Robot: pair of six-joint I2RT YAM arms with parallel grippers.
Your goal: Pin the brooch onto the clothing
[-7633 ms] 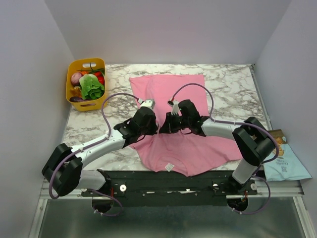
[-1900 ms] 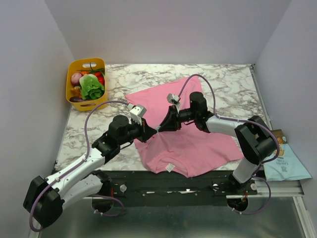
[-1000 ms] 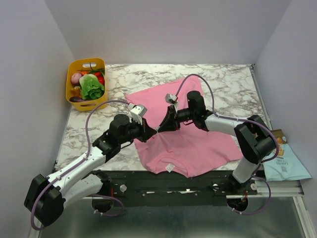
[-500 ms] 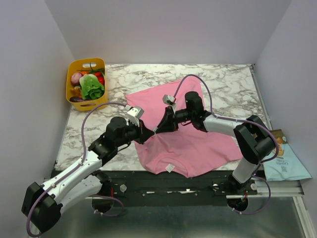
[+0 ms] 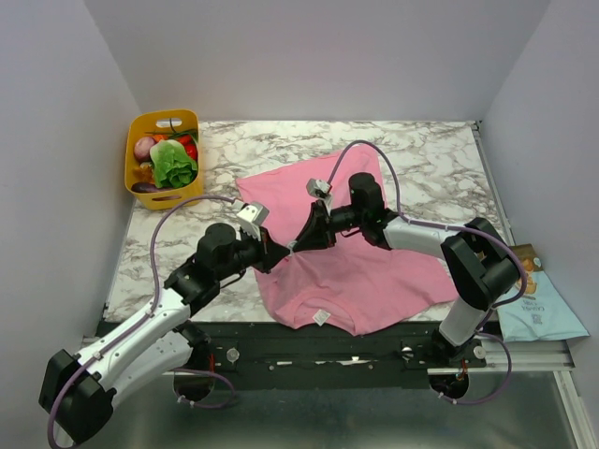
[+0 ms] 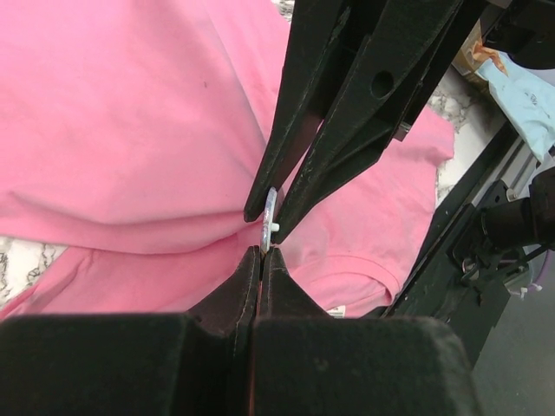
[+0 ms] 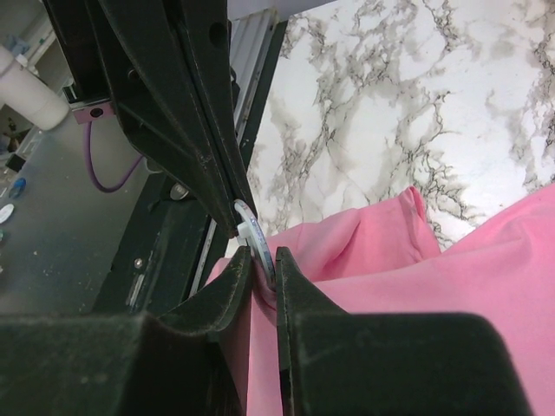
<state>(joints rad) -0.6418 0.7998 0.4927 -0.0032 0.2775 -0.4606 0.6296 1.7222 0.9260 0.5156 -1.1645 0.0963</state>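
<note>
- left gripper (image 5: 282, 252): arm stretched in from near left, jaws clamped tight, tips at brooch (image 6: 270, 216) edge
- right gripper (image 5: 301, 242): reaches left, narrow pinch on brooch, above clothing (image 5: 374, 271) left-centre

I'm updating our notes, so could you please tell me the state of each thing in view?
left gripper: shut, tips at the edge of the brooch.
right gripper: closed on the brooch and a pinched fold.
brooch: on edge, between the right gripper's jaws.
T-shirt: spread on the table, one fold lifted.
basket: upright, full of vegetables.
snack bag: lying flat beside the table.
</note>
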